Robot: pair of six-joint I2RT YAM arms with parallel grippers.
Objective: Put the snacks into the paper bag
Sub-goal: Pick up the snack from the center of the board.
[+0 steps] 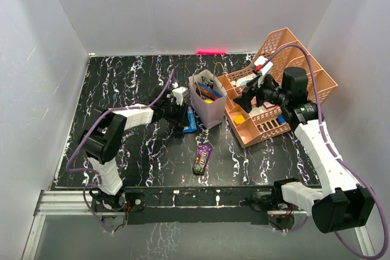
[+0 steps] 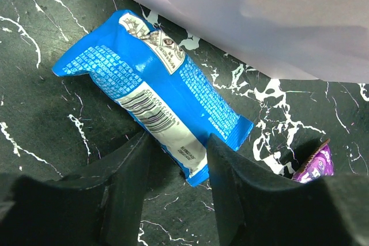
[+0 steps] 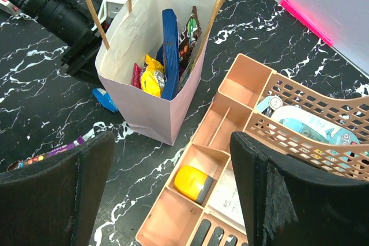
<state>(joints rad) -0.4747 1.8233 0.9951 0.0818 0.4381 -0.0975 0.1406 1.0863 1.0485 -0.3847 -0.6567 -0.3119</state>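
Left fingers [image 2: 130, 165] spread, astride blue packet [image 2: 167, 90], beside paper bag [image 3: 155, 113]; right fingers [image 3: 57, 182] spread, holding nothing

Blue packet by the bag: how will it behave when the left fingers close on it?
Probably soft and light: the blue packet is a creased, puffy film wrapper, so it may buckle when pinched. Its glossy film looks slippery. Lying flat, it should slide rather than roll, maybe against the paper bag.
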